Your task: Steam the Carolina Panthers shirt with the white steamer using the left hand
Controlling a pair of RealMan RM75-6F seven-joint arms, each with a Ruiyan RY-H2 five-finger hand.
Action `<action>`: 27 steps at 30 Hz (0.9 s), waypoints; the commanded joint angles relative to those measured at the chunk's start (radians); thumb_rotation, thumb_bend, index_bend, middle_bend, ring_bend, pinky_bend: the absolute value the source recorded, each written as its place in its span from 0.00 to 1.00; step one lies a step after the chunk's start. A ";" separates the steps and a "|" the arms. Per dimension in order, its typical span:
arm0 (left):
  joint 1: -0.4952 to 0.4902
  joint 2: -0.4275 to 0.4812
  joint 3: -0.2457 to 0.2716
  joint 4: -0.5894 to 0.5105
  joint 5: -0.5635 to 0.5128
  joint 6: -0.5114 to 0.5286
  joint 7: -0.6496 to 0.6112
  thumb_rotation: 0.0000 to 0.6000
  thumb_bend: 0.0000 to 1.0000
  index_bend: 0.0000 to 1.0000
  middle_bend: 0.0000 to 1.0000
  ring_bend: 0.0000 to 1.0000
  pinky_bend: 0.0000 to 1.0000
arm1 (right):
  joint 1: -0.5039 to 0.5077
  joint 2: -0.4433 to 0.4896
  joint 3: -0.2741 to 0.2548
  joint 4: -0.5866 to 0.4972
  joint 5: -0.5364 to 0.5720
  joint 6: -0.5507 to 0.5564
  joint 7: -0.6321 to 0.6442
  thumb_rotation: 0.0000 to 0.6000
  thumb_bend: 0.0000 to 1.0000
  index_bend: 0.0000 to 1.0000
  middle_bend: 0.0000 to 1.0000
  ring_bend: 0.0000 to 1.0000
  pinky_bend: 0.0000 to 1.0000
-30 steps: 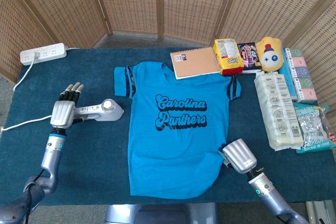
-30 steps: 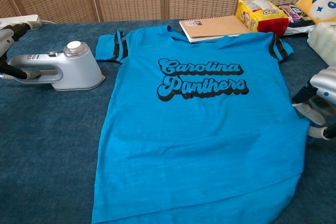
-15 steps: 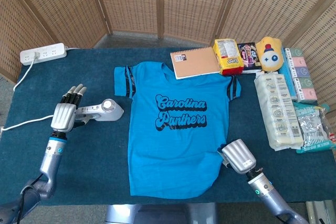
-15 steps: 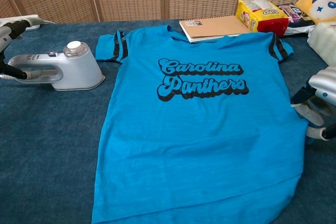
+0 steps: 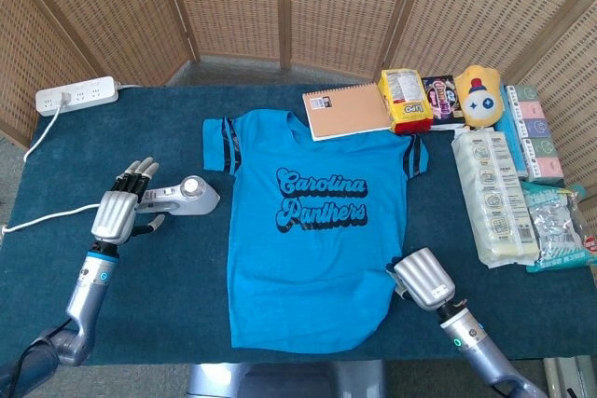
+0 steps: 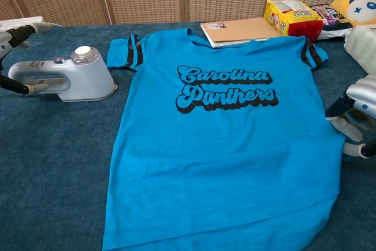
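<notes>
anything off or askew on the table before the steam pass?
Nothing spilled or damaged. The shirt lies flat, print up, its top edge overlapping the notebook. The white steamer stands on the cloth beside the shirt's sleeve, not yet gripped; the left hand is open at its handle.

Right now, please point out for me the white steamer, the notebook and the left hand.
white steamer [image 6: 88, 77]: chest view, on its rounded body below the cap.
notebook [image 5: 347, 111]: head view, on the middle of its brown cover.
left hand [image 5: 116, 213]: head view, on the back of the hand.
</notes>
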 commanded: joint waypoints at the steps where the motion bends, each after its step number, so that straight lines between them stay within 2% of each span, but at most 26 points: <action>1: 0.016 0.043 0.013 -0.082 0.019 0.024 0.023 1.00 0.24 0.00 0.01 0.00 0.15 | -0.005 0.007 -0.003 -0.004 0.002 0.002 -0.002 1.00 0.37 0.79 0.74 0.75 0.77; 3: 0.022 0.064 0.016 -0.123 0.026 0.035 0.035 1.00 0.24 0.00 0.01 0.00 0.15 | -0.008 0.015 -0.007 -0.009 0.007 -0.004 -0.005 1.00 0.37 0.76 0.73 0.74 0.75; 6: 0.027 0.089 0.015 -0.170 0.032 0.047 0.047 1.00 0.24 0.00 0.01 0.00 0.15 | -0.009 0.030 -0.013 -0.022 0.015 -0.021 -0.020 1.00 0.36 0.68 0.69 0.64 0.69; 8: 0.030 0.100 0.010 -0.182 0.033 0.056 0.049 0.99 0.23 0.00 0.01 0.00 0.15 | -0.012 0.038 -0.015 -0.027 0.018 -0.026 -0.043 1.00 0.36 0.59 0.62 0.57 0.62; 13: 0.039 0.128 -0.003 -0.213 0.027 0.070 0.054 0.91 0.21 0.00 0.01 0.00 0.15 | -0.014 0.067 -0.022 -0.058 0.033 -0.055 -0.081 1.00 0.37 0.44 0.50 0.46 0.50; 17: 0.049 0.155 -0.008 -0.246 0.027 0.084 0.061 0.88 0.21 0.00 0.01 0.00 0.15 | -0.016 0.087 -0.027 -0.082 0.048 -0.076 -0.096 1.00 0.38 0.28 0.39 0.36 0.40; 20: 0.060 0.181 -0.008 -0.284 0.024 0.089 0.074 0.87 0.21 0.00 0.01 0.00 0.15 | -0.020 0.104 -0.028 -0.097 0.054 -0.079 -0.101 1.00 0.38 0.24 0.37 0.34 0.38; 27: 0.097 0.241 0.001 -0.393 0.010 0.101 0.123 0.88 0.21 0.00 0.01 0.00 0.15 | -0.037 0.126 -0.030 -0.103 0.047 -0.046 -0.068 1.00 0.39 0.23 0.35 0.32 0.36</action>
